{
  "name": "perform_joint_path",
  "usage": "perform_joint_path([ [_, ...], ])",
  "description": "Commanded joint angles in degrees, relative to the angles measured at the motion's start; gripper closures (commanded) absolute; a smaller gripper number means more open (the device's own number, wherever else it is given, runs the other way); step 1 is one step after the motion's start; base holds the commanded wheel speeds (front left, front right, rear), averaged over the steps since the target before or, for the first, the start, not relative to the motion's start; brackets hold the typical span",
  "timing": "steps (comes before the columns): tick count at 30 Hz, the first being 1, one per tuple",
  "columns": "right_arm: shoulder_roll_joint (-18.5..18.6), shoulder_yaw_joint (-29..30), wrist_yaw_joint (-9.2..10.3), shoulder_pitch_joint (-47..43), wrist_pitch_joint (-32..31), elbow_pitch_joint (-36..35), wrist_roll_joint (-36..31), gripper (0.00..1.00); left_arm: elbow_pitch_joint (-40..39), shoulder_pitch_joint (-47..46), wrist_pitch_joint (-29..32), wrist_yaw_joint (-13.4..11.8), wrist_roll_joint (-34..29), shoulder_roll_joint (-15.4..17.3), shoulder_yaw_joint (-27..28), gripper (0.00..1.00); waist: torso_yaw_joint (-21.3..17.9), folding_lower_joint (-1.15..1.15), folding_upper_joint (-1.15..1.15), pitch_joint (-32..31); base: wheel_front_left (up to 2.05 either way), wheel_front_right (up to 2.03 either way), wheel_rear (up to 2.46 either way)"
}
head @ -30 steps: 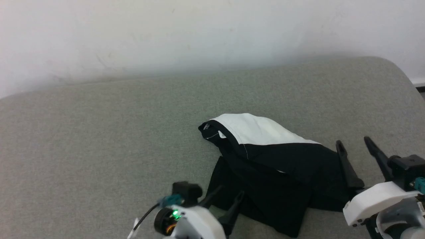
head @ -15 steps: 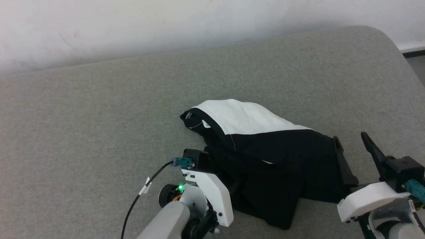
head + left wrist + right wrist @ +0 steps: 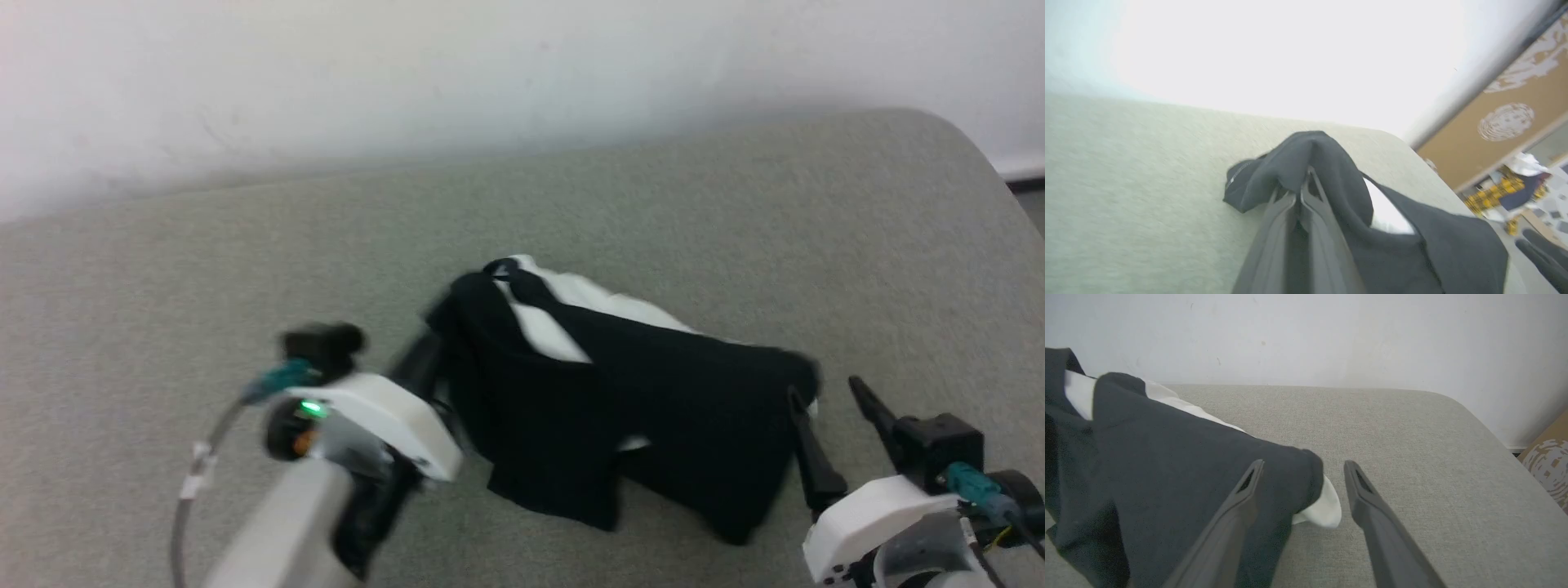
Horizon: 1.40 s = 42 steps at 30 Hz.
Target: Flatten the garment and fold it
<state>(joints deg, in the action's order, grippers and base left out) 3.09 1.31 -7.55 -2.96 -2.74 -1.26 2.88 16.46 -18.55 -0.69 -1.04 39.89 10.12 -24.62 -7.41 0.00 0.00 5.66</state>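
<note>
Crumpled garment (image 3: 653,408) on grey cushion (image 3: 245,286), centre-right in head view, mostly black, white at far edge and right end. Left fold pinched in left gripper (image 3: 1302,183), fingers pressed together. Right gripper (image 3: 1303,463) spread, straddling the right end.

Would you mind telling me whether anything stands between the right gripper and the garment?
Nothing visible does. The open right gripper is right at the garment: one finger overlaps its black cloth, and a white edge shows between the two fingers.
</note>
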Motion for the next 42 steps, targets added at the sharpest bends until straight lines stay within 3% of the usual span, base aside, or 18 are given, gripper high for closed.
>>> perform_joint_path([
  [1, -0.21, -0.67, 0.06, -0.59, -0.1, 0.53, 0.32, 0.0, -2.62, 0.87, -1.25, -1.21, -0.32, 2.39, 2.18, 1.0, 3.95, 0.0, 0.0, -4.0, 0.0, 0.0, 0.0],
  [6, -0.21, -2.13, 0.06, -1.27, -0.03, 2.03, 1.25, 0.0, -11.41, 2.79, -2.27, -5.26, -2.34, 9.71, 7.83, 1.0, 6.43, 0.0, 0.0, -4.73, 0.0, 0.0, 0.0],
  [9, -0.21, -2.79, 0.06, -1.32, 0.08, 2.75, 1.57, 0.0, -13.33, 4.94, -0.48, -7.01, -2.12, 11.55, 9.1, 1.0, 7.24, 0.0, 0.0, -4.67, 0.0, 0.0, 0.0],
  [12, -0.21, -4.06, 0.06, -1.15, 0.28, 3.72, 2.17, 0.0, -12.92, 9.6, 4.23, -9.0, -2.91, 15.05, 8.7, 1.0, 7.97, 0.0, 0.0, -4.28, 0.0, 0.0, 0.0],
  [16, -0.21, -4.82, 0.06, -0.75, 0.43, 4.79, 2.39, 0.0, -7.31, 16.17, 7.87, -11.14, -3.35, 16.59, 7.13, 1.0, 9.04, 0.0, 0.0, -3.59, 0.0, 0.0, 0.0],
  [17, -0.21, -4.83, 0.06, -0.73, 0.48, 4.93, 2.28, 0.0, -6.24, 16.58, 7.66, -11.11, -3.46, 16.36, 6.78, 0.62, 9.38, 0.0, 0.0, -3.54, 0.0, 0.0, 0.0],
  [18, -0.21, -5.1, 0.06, -0.65, 0.49, 5.01, 2.15, 0.0, -5.4, 16.68, 6.7, -11.19, -3.51, 15.88, 6.81, 0.0, 9.67, 0.0, 0.0, -3.53, 0.0, 0.0, 0.0],
  [20, -0.21, -5.44, 0.06, -0.48, 0.47, 4.93, 1.98, 0.0, -4.78, 16.57, 5.31, -11.27, -3.48, 15.26, 7.07, 0.0, 9.99, 0.0, 0.0, -3.48, 0.0, 0.0, 0.0],
  [23, 0.47, -9.12, 0.06, 0.14, -0.06, 3.59, 2.08, 0.0, -4.66, 14.83, -3.76, -9.93, -5.23, 13.23, 7.37, 0.0, 12.15, 0.0, 0.0, -3.81, 0.0, 0.0, 0.0],
  [24, 0.47, -9.12, 0.06, 0.14, -0.06, 3.59, 2.08, 0.0, -4.66, 14.83, -3.76, -9.93, -5.23, 13.23, 7.37, 0.0, 12.15, 0.0, 0.0, -3.81, 0.0, 0.0, 0.0],
  [29, 6.63, -20.67, 0.06, 0.45, -6.02, 2.84, 5.74, 0.0, -5.18, 13.94, -12.48, -8.94, -9.49, 12.08, 6.4, 0.0, 14.94, 0.0, 0.0, -4.52, 0.0, 0.0, 0.0],
  [35, 12.87, -27.31, 0.06, 4.27, -12.56, 7.25, 4.09, 0.0, -6.39, 15.75, -14.13, -8.51, -11.72, 9.1, 6.03, 0.0, 17.75, 0.0, 0.0, -4.75, 0.0, 0.0, 0.0],
  [42, 13.93, -28.37, 0.06, 8.97, -14.71, 15.74, 2.38, 0.0, -6.06, 16.4, -14.28, -7.61, -12.52, 6.81, 6.37, 0.0, 20.03, 0.0, 0.0, -3.59, 0.0, 0.0, 0.0],
])
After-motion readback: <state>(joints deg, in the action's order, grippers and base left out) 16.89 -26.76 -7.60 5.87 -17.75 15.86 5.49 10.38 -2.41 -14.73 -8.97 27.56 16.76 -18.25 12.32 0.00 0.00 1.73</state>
